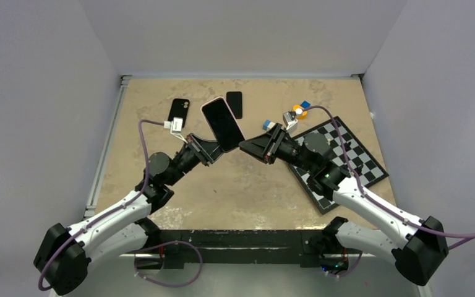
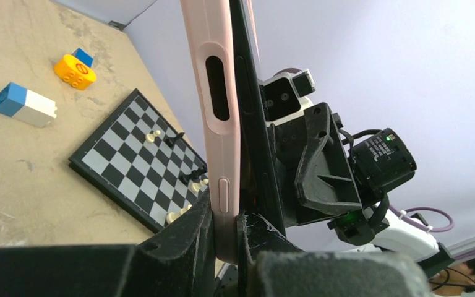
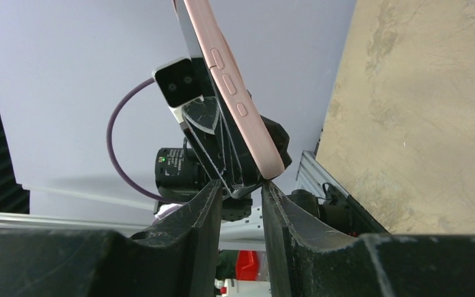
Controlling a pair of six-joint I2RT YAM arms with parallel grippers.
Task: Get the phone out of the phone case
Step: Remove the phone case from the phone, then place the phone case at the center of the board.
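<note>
A phone with a dark screen sits in a pink case and is held up in the air, tilted, over the middle of the table. My left gripper is shut on the case's lower end; the left wrist view shows the pink edge clamped between the fingers, with the black phone body beside it. My right gripper sits at the phone's lower right corner. Its jaws stand a little apart with nothing between them, and the case corner touches one fingertip.
Two dark phones or cases lie flat at the back of the table. A chessboard with a few pieces lies at the right under the right arm. Small orange and blue-white blocks lie behind it.
</note>
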